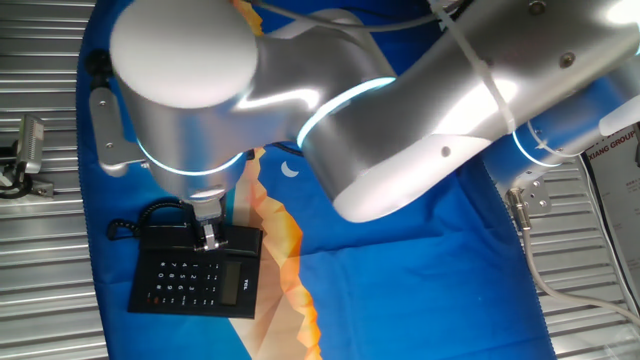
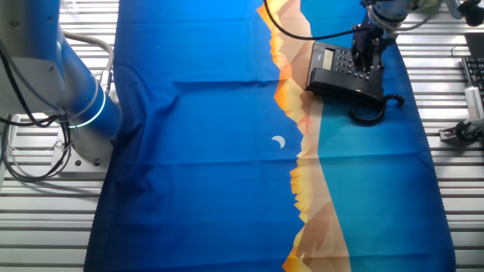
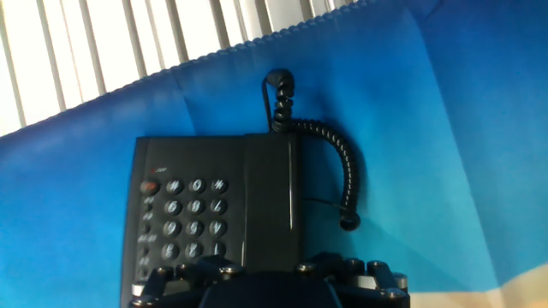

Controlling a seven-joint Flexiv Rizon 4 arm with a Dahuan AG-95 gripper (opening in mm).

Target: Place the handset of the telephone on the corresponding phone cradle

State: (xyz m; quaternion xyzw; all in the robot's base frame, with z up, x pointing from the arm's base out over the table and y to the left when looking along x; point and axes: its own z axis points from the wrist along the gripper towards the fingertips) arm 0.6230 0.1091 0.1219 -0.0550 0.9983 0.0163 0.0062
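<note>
- The blue printed cloth (image 2: 197, 113) covers the slatted metal table (image 1: 40, 300); the telephone (image 1: 195, 268) sits near one edge of the cloth, probably so it stays within the arm's reach.
- The silver Flexiv arm (image 1: 400, 110) leans over the phone, wrist pointing down above the base, consistent with a vertical approach to it.
- Keypad base (image 3: 184, 218): keys and dark display face up, and the cradle strip (image 3: 274, 162) runs along the side next to the keypad.
- Handset (image 3: 274, 201): in the hand view it appears as a long dark bar lying in line with the cradle (seated or only resting on top cannot be told from here). Judged: the placing step is at or near its end.
- Coiled cord (image 3: 342, 171) loops slack off the handset end onto the cloth, so it is not pulling on the handset.
- Gripper (image 1: 211, 236) hangs just above the base's cradle side; whether its fingers are apart or clamped cannot be told in any view.
</note>
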